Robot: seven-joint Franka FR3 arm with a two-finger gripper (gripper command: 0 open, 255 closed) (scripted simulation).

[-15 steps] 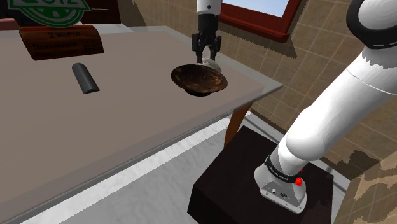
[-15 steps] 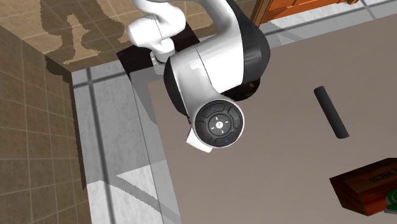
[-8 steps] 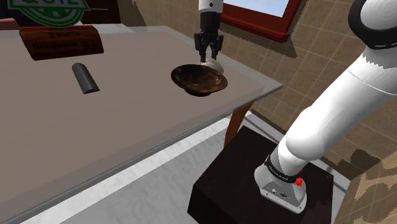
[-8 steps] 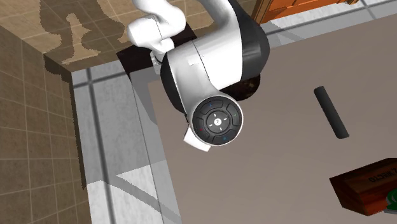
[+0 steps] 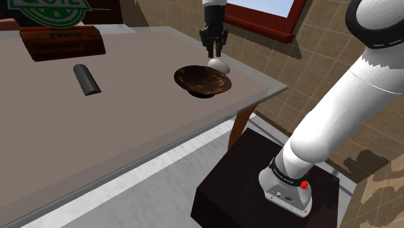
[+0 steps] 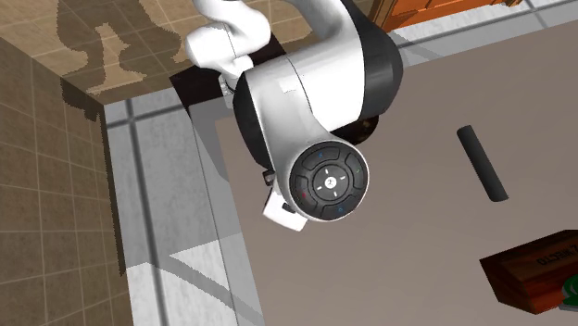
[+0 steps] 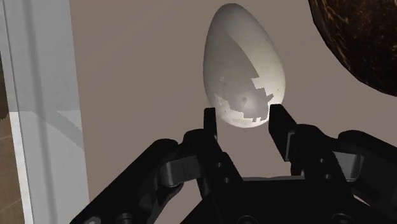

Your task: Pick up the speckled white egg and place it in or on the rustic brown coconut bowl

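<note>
The white egg (image 7: 243, 67) with grey speckles sits at the tips of my black gripper (image 7: 246, 121). The fingertips (image 7: 212, 119) are just above its blunt end, and the gripper doesn't hold the egg. In the shoulder view the gripper (image 5: 213, 55) points straight down and the egg (image 5: 219, 65) lies on the table just under it. The dark brown coconut bowl (image 5: 202, 80) stands right in front of the egg, and its rim (image 7: 356, 44) is close beside the egg.
A dark cylinder (image 5: 86, 79) lies further along the grey-brown table (image 5: 97, 129), and a brown box (image 5: 61, 41) stands beyond it. The table edge (image 7: 44, 127) runs close to the egg. The arm's large joint (image 6: 315, 93) covers the bowl area in the second exterior view.
The fingers were spread wide around the egg and have closed in. The gripper has since risen a little, and the egg has barely shifted.
</note>
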